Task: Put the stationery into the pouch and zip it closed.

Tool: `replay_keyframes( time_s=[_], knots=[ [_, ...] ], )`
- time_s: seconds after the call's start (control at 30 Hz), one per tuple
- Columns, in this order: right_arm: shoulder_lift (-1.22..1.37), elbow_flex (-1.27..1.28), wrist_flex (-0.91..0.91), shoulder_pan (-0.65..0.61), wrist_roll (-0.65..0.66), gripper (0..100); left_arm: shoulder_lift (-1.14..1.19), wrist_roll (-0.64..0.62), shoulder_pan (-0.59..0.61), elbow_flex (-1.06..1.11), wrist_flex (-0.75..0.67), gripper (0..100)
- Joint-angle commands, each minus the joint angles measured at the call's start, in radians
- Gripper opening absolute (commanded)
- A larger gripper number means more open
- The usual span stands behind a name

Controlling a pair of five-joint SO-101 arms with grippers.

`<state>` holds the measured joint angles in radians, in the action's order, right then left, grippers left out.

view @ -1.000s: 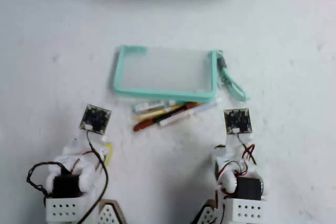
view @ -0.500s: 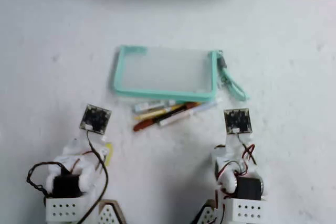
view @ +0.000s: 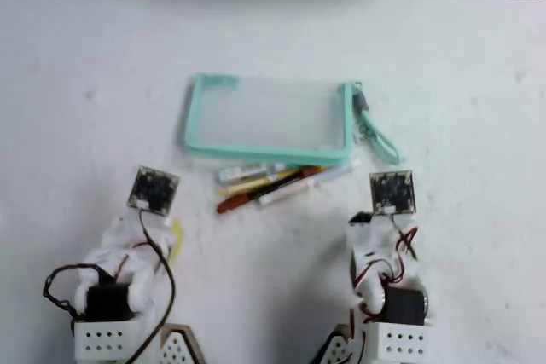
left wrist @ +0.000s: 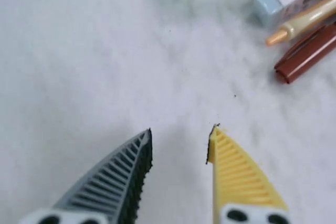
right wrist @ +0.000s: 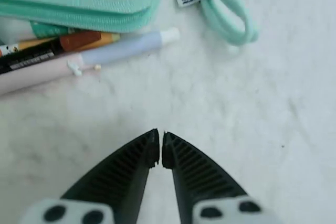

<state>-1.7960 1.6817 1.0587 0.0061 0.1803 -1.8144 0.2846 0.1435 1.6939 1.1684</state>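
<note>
A clear pouch with a mint-green border (view: pixel 269 121) lies flat in the middle of the table, its wrist strap (view: pixel 375 138) at its right end. Several pens and markers (view: pixel 273 181) lie in a bundle along its near edge. My left arm (view: pixel 154 189) rests at the near left. Its gripper (left wrist: pixel 181 131) is open over bare table, a short way from a brown marker (left wrist: pixel 310 51) and a beige pen (left wrist: pixel 302 22). My right arm (view: pixel 392 192) rests at the near right. Its gripper (right wrist: pixel 160 135) is shut and empty, short of a lilac pen (right wrist: pixel 121 48) and the strap (right wrist: pixel 226 14).
The white table (view: pixel 461 57) spreads wide around the pouch on all sides. Its far edge runs along the top of the high view, with a dark floor behind it. Cables hang from both arm bases near the front edge.
Both wrists have shifted slightly: the right one a little right and forward, the left one barely. The pouch and pens have not moved.
</note>
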Motion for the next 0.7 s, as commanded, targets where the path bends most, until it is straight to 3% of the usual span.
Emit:
replay_keyframes(
  time_s=[0.0,0.33,0.67],
  knots=[
    [-0.004,0.009,-0.079,-0.015,0.009,1.8,-0.008,0.000,-0.001,-0.002,-0.118,20],
    [-0.004,0.009,-0.214,-0.050,0.009,1.8,-0.008,0.008,0.001,-0.002,-0.178,20],
    [-0.004,0.009,-0.305,-0.412,0.006,1.8,-0.008,0.009,0.094,-0.002,-0.256,20]
  ],
)
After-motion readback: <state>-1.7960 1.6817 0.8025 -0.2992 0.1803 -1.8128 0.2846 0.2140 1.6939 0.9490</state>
